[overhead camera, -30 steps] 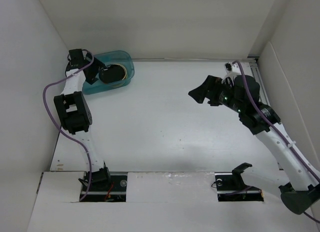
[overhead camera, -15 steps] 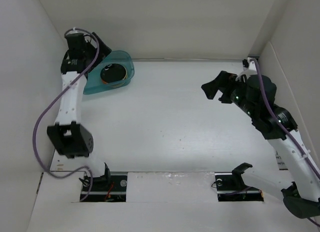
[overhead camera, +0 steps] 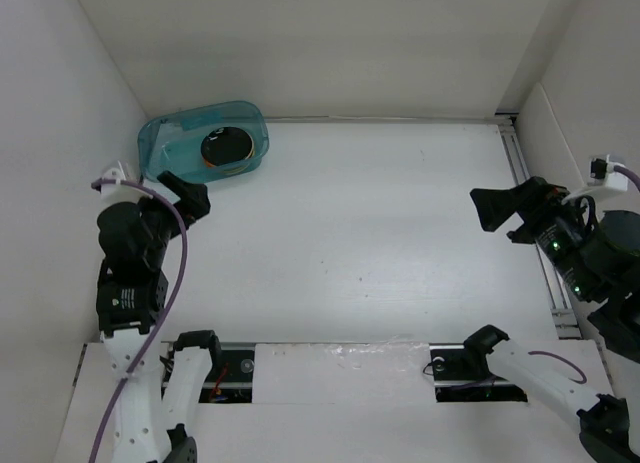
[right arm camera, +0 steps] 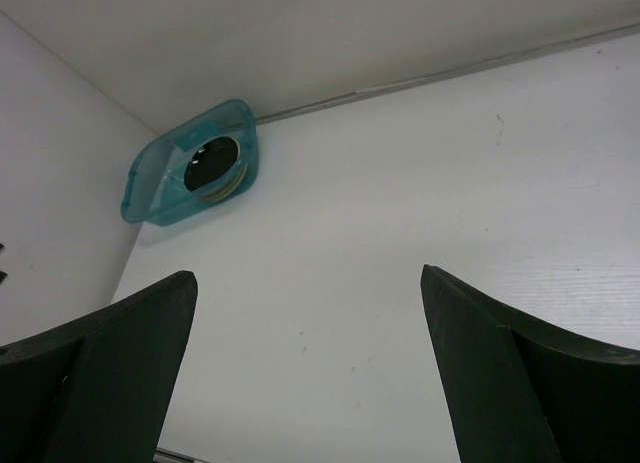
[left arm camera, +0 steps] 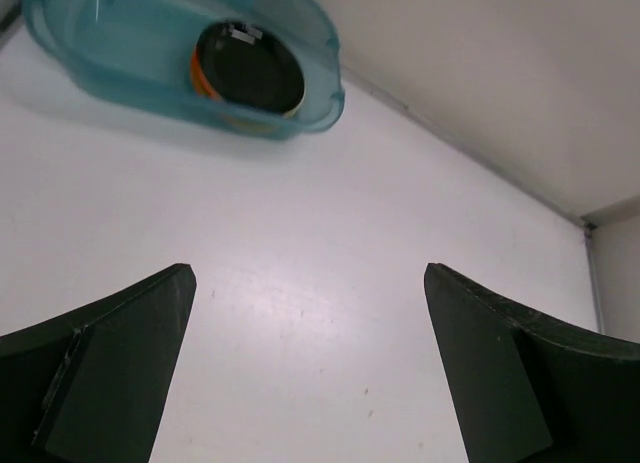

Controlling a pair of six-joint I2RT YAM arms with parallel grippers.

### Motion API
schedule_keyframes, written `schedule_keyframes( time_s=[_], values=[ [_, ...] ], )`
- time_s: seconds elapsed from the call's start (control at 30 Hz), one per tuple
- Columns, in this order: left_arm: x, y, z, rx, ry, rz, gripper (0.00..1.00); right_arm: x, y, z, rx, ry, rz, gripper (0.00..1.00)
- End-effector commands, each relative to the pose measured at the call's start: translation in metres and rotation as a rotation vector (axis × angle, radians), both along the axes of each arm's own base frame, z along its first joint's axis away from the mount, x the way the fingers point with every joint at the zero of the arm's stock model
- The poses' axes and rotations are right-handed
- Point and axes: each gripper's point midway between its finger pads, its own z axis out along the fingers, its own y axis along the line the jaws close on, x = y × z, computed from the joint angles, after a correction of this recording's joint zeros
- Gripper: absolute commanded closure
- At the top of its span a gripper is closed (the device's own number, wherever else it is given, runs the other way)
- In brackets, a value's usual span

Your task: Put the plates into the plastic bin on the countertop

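The teal plastic bin [overhead camera: 168,143] stands at the far left corner of the white countertop [overhead camera: 350,233]. A stack of plates lies in its right half, a glossy black plate [overhead camera: 225,145] on top and an orange edge below it. The bin [left arm camera: 120,43] and the black plate [left arm camera: 250,68] show in the left wrist view, and the bin [right arm camera: 160,188] shows in the right wrist view. My left gripper [overhead camera: 188,196] is open and empty, near the left wall, short of the bin. My right gripper [overhead camera: 500,211] is open and empty at the right side. The plates under the top one are mostly hidden.
White walls close in the countertop on the left, back and right. A metal rail [overhead camera: 530,213] runs along the right edge. The arm bases and a slotted white ledge [overhead camera: 340,368] lie at the near edge.
My left arm has drawn back from the bin toward the near left, its gripper empty. My right arm has pulled back to the right and nearer. The black plate stays in the bin.
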Motion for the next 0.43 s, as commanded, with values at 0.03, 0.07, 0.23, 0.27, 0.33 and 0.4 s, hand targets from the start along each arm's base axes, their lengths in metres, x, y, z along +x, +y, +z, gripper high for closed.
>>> schedule_keyframes(
  time_s=[0.03,0.07,0.23,0.27,0.33,0.4],
  values=[
    [-0.028,-0.01,-0.038,0.005,0.019,-0.048,0.0,-0.019,-0.02,0.005,-0.013,-0.024,-0.035,0.01],
    [-0.031,-0.008,-0.04,0.008,0.013,-0.036,0.0,-0.024,-0.025,0.005,-0.01,-0.031,-0.046,0.01],
    [-0.045,-0.001,-0.035,0.022,-0.007,0.01,0.0,-0.034,-0.031,0.013,0.009,-0.061,-0.047,0.01],
    [-0.043,0.002,-0.039,0.036,0.016,0.017,0.0,-0.034,-0.033,0.013,0.009,-0.061,-0.056,0.01],
    [-0.042,0.006,-0.029,0.053,0.004,0.035,0.0,-0.032,-0.032,0.01,0.004,-0.053,-0.056,0.01],
    [-0.037,0.006,-0.032,0.051,0.031,0.034,0.0,-0.03,-0.03,0.009,-0.001,-0.046,-0.055,0.01]
  ],
)
